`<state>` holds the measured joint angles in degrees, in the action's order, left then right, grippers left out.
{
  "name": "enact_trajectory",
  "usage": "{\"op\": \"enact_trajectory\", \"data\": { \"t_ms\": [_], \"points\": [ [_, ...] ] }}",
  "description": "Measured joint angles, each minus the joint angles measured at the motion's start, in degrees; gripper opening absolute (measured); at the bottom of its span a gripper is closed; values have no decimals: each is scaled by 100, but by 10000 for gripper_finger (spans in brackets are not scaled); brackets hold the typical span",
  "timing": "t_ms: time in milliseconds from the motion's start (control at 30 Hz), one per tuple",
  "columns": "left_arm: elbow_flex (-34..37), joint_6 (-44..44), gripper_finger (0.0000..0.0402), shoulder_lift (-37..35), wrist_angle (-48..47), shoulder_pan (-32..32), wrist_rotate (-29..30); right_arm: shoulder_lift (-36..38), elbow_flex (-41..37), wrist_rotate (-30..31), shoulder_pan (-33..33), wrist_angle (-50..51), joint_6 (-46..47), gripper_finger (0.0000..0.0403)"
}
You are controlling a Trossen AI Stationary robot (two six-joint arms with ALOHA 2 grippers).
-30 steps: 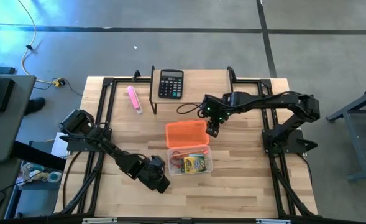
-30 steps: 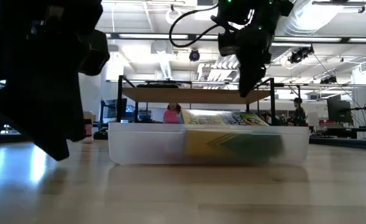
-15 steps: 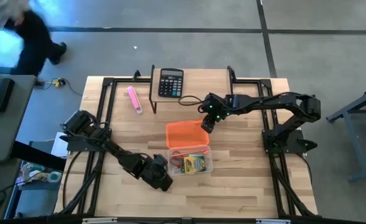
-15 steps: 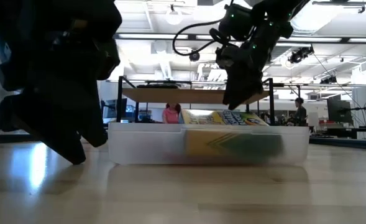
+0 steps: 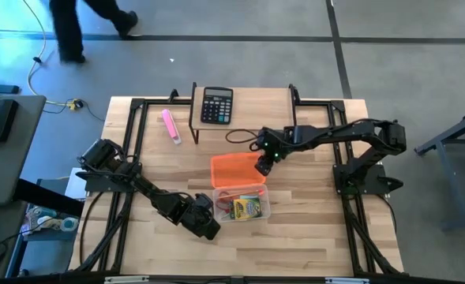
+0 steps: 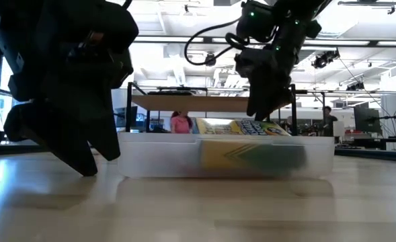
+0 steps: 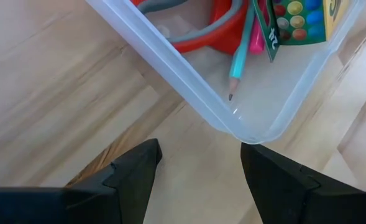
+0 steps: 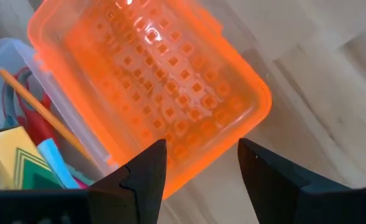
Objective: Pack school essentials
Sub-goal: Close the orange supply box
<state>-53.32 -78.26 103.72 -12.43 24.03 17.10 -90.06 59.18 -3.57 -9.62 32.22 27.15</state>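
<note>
Most supplies sit packed in the clear box [image 5: 241, 204] beside my spread left gripper [image 7: 198, 168]; the orange lid [image 8: 151, 93], ahead of my parted, empty right gripper [image 8: 201, 163], awaits fitting.

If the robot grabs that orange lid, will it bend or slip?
The orange lid looks like thin, see-through plastic, so it is probably light and may flex a bit. Its glossy top hints it could be slippery, though the grid of little bumps might help. The right hand hovers open over one edge; gripped only there, the lid may tilt.

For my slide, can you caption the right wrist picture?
Right tool, fingers apart, hovers over the orange lid beside the clear box.
</note>
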Motion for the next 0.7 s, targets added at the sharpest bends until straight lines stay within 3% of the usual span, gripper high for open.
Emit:
{"op": "enact_trajectory", "data": {
  "t_ms": [233,433,700],
  "points": [
    [-9,4,225,-10,-248,0,28,2,0,55,315,95,844,187],
    [-7,337,225,-11,-317,-2,4,4,-9,719,438,228,1402,187],
    [-2,499,225,-10,-348,-2,1,-205,-9,946,473,174,1849,188]
  ]
}}
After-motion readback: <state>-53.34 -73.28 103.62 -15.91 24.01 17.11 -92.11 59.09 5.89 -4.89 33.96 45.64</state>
